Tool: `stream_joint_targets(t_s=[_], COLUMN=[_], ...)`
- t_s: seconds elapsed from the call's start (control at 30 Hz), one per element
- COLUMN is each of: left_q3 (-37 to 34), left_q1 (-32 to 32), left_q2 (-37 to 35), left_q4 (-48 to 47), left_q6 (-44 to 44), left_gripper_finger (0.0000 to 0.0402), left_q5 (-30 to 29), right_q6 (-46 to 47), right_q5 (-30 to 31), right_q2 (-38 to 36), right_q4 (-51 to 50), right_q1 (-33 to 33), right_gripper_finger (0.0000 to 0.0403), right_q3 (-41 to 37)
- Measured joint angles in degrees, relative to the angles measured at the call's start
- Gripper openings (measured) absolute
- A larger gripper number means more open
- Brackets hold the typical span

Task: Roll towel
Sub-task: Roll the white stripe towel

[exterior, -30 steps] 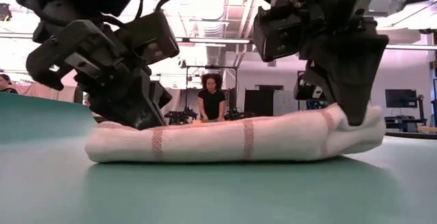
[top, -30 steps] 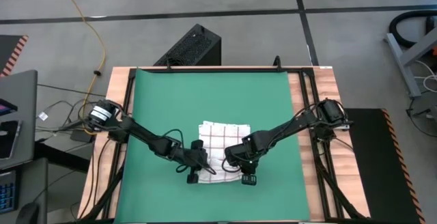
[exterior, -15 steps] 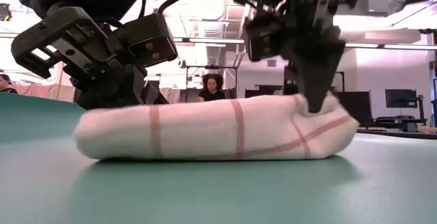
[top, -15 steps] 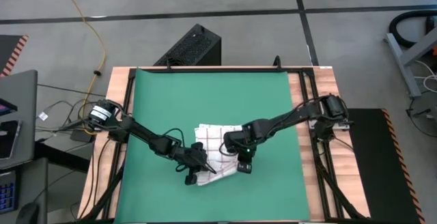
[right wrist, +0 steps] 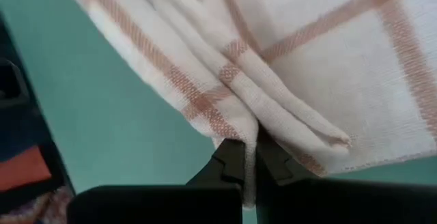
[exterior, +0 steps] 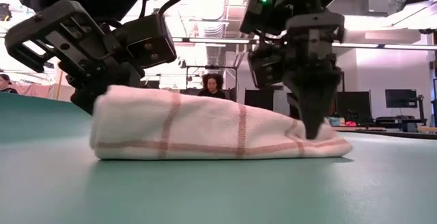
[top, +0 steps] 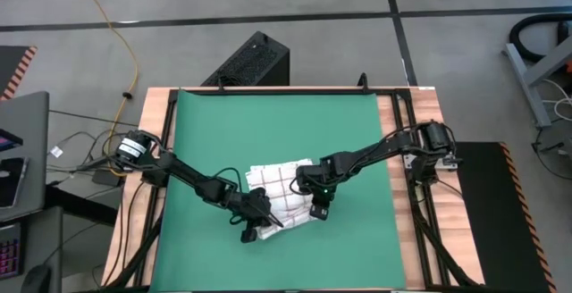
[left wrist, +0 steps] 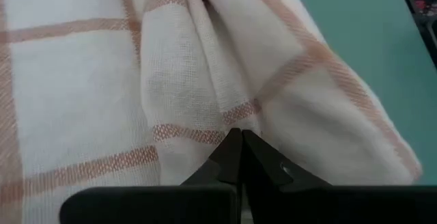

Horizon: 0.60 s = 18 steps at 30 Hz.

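Observation:
The towel, white with red grid lines, lies partly rolled near the middle of the green mat. In the low view it is a thick roll, higher at its left end. My left gripper is shut on the roll's near left end. My right gripper is shut on its near right end, and its fingertips point down into the cloth. My left gripper pinches a bunched fold of several layers at the roll's near left end, slanting down from the near left. That end stands tall on the mat. My right gripper pinches several gathered layers at the roll's right end, from above and pointing steeply down. That end lies low on the mat.
Bare green mat lies on all sides of the towel, widest toward the far edge. Black frame rails run along the table's sides. A black box stands beyond the far edge. In the room behind, a person stands.
My right gripper has gone toward the table's far edge and a little left, sinking and drawing the towel's right end inward. My left gripper has turned in place and tipped the left end up. The roll is now shorter and taller on the left, lower on the right.

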Motion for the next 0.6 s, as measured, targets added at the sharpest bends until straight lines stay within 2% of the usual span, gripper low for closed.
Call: stream_joint_targets(t_s=[0.27,0.6], left_q3=[0.0,0.0], left_q1=[0.3,0.6], left_q2=[0.0,0.0], left_q4=[0.0,-0.1], left_q6=[0.0,0.1], left_gripper_finger=[0.0,0.0], left_q5=[0.8,1.8], right_q6=[0.7,0.9], right_q5=[-0.7,4.4], right_q2=[-2.3,0.0], right_q4=[1.1,0.9], right_q1=[-0.5,-3.5], right_gripper_finger=[0.0018,0.0018], right_q3=[0.1,0.1])
